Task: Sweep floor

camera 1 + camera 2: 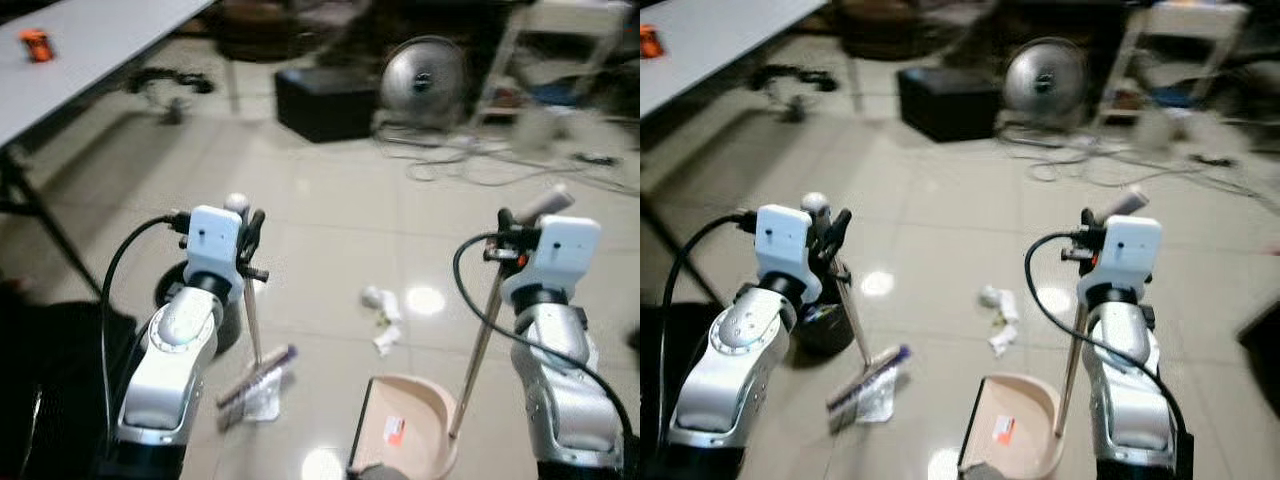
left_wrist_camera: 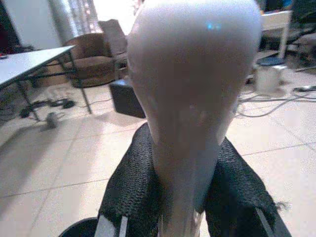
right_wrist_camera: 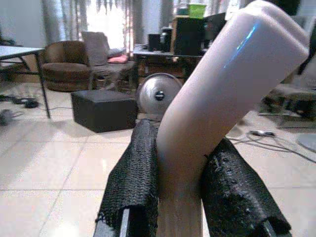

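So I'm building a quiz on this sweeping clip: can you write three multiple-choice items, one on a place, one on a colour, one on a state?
1. Where does the crumpled paper lie?
A. inside the dustpan
B. on the floor between the broom head and the dustpan, farther from the robot
C. on the table

2. What colour is the small thing on the table?
A. orange
B. blue
C. green

3. What is the left gripper doing?
A. hanging open
B. shut on the broom handle
C. pushing the fan

Answers:
1 B: the paper sits on bare tiles beyond the broom and dustpan.
2 A: the thing on the table is orange.
3 B: the left gripper has its fingers pressed on either side of the handle; likewise the right gripper clamps the dustpan's handle.
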{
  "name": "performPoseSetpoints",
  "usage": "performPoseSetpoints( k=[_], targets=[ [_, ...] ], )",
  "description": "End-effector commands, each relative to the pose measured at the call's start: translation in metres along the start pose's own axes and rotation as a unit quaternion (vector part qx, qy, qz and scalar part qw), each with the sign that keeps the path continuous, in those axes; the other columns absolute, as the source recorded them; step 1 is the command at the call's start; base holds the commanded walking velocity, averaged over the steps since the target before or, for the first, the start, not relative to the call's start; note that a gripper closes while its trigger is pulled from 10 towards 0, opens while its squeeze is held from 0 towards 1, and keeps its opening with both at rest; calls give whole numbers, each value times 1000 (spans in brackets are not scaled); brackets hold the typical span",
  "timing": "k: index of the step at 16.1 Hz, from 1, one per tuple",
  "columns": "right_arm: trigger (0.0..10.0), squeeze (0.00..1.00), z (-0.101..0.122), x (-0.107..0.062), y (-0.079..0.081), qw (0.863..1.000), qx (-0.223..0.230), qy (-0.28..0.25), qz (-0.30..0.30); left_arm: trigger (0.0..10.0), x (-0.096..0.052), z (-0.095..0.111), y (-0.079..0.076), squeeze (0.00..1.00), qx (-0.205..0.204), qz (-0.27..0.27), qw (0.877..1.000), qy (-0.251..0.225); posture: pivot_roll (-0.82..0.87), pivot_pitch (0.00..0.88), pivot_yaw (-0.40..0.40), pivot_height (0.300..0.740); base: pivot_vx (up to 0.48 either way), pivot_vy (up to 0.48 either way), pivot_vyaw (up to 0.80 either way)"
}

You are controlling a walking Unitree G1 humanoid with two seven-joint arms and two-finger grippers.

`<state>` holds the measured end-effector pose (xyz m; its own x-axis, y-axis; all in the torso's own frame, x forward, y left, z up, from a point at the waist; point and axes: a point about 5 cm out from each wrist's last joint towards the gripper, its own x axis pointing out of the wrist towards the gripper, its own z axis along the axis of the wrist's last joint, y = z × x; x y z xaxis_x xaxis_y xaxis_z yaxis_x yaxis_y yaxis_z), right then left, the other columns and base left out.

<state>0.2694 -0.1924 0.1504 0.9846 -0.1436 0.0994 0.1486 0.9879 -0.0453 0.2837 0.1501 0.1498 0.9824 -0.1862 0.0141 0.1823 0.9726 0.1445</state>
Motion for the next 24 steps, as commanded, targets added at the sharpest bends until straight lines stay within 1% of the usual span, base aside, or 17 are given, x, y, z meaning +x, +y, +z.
performPoseSetpoints(
  k=[1, 3, 4, 5, 8, 9, 10, 11, 12, 13, 14, 15, 17, 20, 21, 24],
  targets=[
    [10000, 0, 8, 0, 1, 1000, 2, -12, 4, 10000, 2, 7, 1, 0, 8, -3, 1000, -17, -58, 0, 23, 740, 0, 379, 0],
    [10000, 0, 8, -1, 1, 1000, 1, -12, 6, 10000, 2, 6, 1, 0, 8, -3, 1000, -16, -59, 4, 22, 740, 0, 379, 0],
    [10000, 0, 8, -1, 0, 1000, 1, -12, 6, 10000, 2, 7, 0, 0, 13, -6, 1000, -19, -59, 5, 23, 740, 0, 0, 0],
    [10000, 0, 8, -2, 0, 1000, 0, -11, 6, 10000, 2, 8, 0, 0, 28, -10, 999, -24, -59, 5, 23, 740, 0, 0, 0],
    [10000, 0, 8, -3, -2, 1000, 0, -9, 0, 10000, 2, 8, -4, 0, 44, -22, 999, -22, -63, 13, 29, 740, 0, -480, 0],
    [10000, 0, 8, -3, -2, 1000, 1, -9, -1, 10000, 3, 8, -4, 0, 41, -20, 999, -21, -63, 13, 29, 740, 0, -480, 0],
    [10000, 0, 9, -3, -3, 1000, 2, -8, -1, 10000, 3, 7, -4, 0, 11, -17, 1000, -18, -68, 19, 31, 740, 0, -262, 0],
    [10000, 0, 9, -4, -3, 1000, 4, -7, -1, 10000, 4, 7, -4, 0, 4, -13, 1000, -15, -71, 21, 29, 740, 0, 0, 0],
    [10000, 0, 11, -4, -2, 1000, 4, -4, 7, 10000, 4, 7, -5, 0, 2, -11, 1000, -16, -70, 22, 28, 740, 0, 0, 0],
    [10000, 0, 15, -1, -2, 1000, 6, -12, 11, 10000, 5, 6, -5, 0, 5, -7, 1000, -15, -71, 24, 27, 740, 0, 0, 0],
    [10000, 0, 17, 0, -3, 1000, 2, -16, 6, 10000, 5, 6, -5, 0, 8, -4, 1000, -14, -69, 24, 27, 740, 0, 0, 0],
    [10000, 0, 21, 4, -6, 999, -35, -30, -11, 10000, 6, 6, -5, 0, 14, 8, 1000, -19, -69, 26, 27, 740, 0, 0, 0],
    [10000, 0, 24, 8, -10, 996, -73, -48, -29, 10000, 6, 7, -4, 0, 16, 22, 999, -29, -69, 30, 29, 740, 0, 0, 0],
    [10000, 0, 25, 9, -12, 996, -73, -41, -17, 10000, 5, 4, -6, 0, 15, 13, 1000, -13, -68, 35, 25, 740, 0, 0, 0],
    [10000, 0, 25, 8, -10, 997, -71, -41, -3, 10000, 5, 7, -7, 0, 0, 12, 1000, -22, -66, 39, 25, 740, 0, 0, 0],
    [10000, 0, 26, 9, -8, 996, -71, -46, 1, 10000, 6, 11, -11, 0, -3, 14, 999, -34, -67, 41, 23, 740, 81, 0, 742]
  ],
)
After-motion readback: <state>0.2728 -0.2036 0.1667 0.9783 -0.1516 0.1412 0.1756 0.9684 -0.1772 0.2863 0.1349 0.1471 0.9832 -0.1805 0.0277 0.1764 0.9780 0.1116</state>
